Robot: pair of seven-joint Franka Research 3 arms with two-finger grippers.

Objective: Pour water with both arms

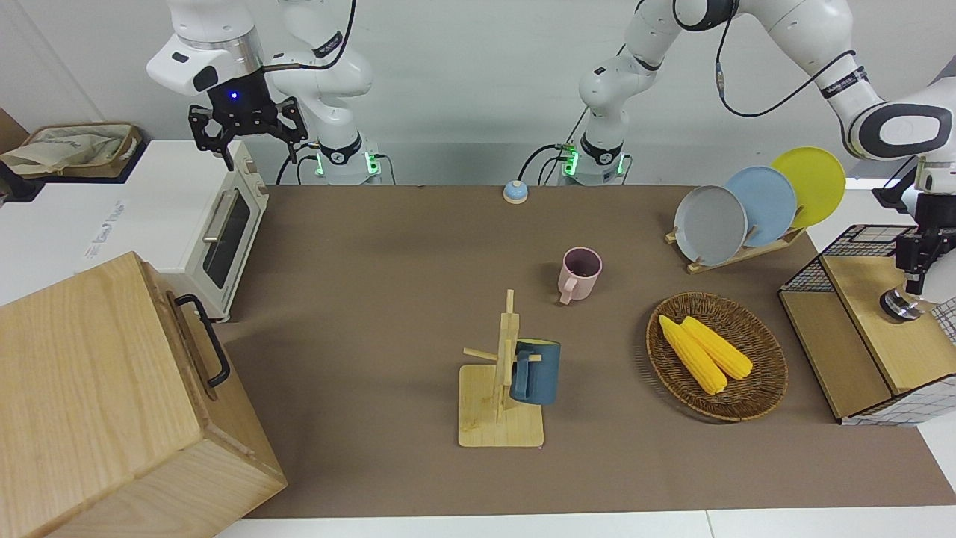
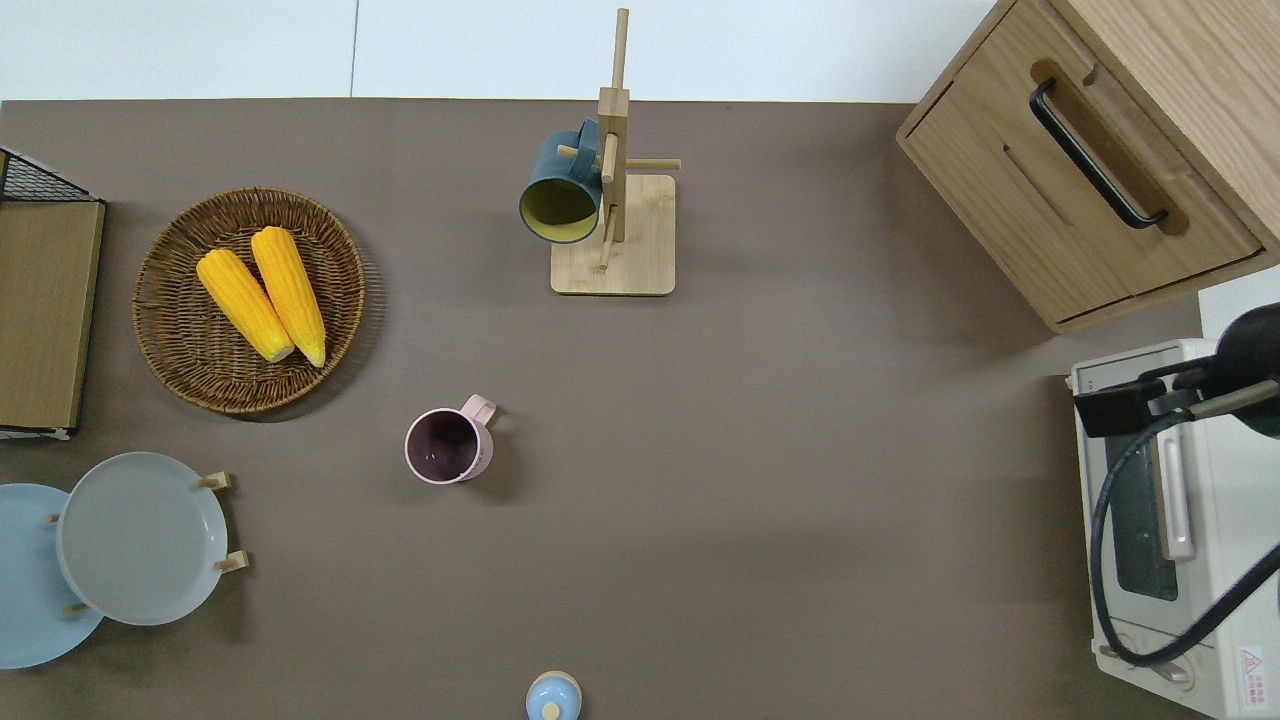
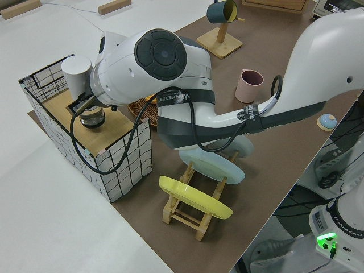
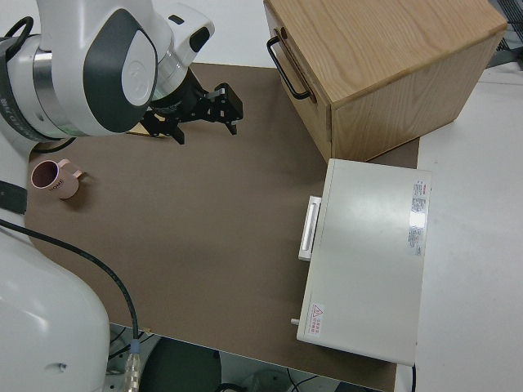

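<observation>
My left gripper (image 1: 913, 275) is at the left arm's end of the table, over the wooden shelf of a wire basket (image 1: 859, 246). It is shut on a white container with a clear lower end (image 1: 900, 306), also seen in the left side view (image 3: 91, 118), which hangs just above the shelf. It is out of the overhead view. A pink mug (image 1: 581, 273) stands upright mid-table, also seen in the overhead view (image 2: 449, 446). A dark blue mug (image 1: 536, 371) hangs on a wooden mug rack (image 1: 499, 418). My right gripper (image 1: 246, 134) is parked, with its fingers open.
A wicker basket (image 1: 754, 396) holds two corn cobs (image 1: 706, 351). Next to the wire basket is a plate rack (image 1: 747, 250) with three plates. A blue bell (image 1: 515, 192) sits near the arm bases. A white toaster oven (image 1: 216, 232) and a wooden cabinet (image 1: 97, 403) stand at the right arm's end.
</observation>
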